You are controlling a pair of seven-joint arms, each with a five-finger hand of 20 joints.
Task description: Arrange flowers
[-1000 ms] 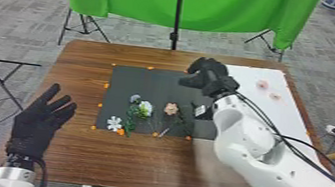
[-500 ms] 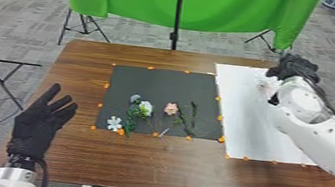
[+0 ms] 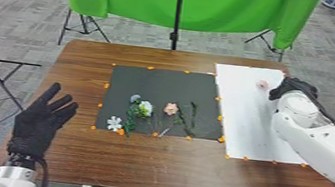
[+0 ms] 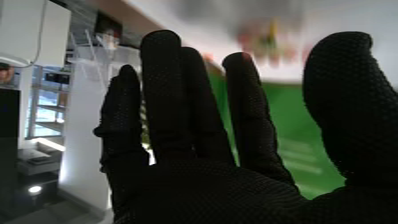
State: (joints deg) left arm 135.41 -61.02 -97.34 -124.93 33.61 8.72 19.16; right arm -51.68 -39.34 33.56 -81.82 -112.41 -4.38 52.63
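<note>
My right hand [image 3: 296, 90] is over the right edge of the white sheet [image 3: 251, 115]. In the right wrist view the same hand [image 4: 204, 187] is open with straight fingers, and a blurred pink flower [image 4: 271, 42] lies beyond its fingertips. On the white sheet, a pink flower [image 3: 262, 84] lies near the far end, left of that hand. My left hand [image 3: 39, 123] is open at the table's left side. The dark mat [image 3: 143, 84] bears a white flower [image 3: 114, 123], a yellow-white flower [image 3: 146, 108], a peach flower [image 3: 171, 108] and green stems [image 3: 192, 117].
Orange markers [image 3: 222, 139] line the edges of the mat and the sheet. The brown table [image 3: 156, 166] extends around them. A green cloth [image 3: 138, 3] on a stand hangs beyond the far edge.
My right hand has swung from over the mat to the white sheet's right edge, then slightly nearer the robot. The left hand has stayed still.
</note>
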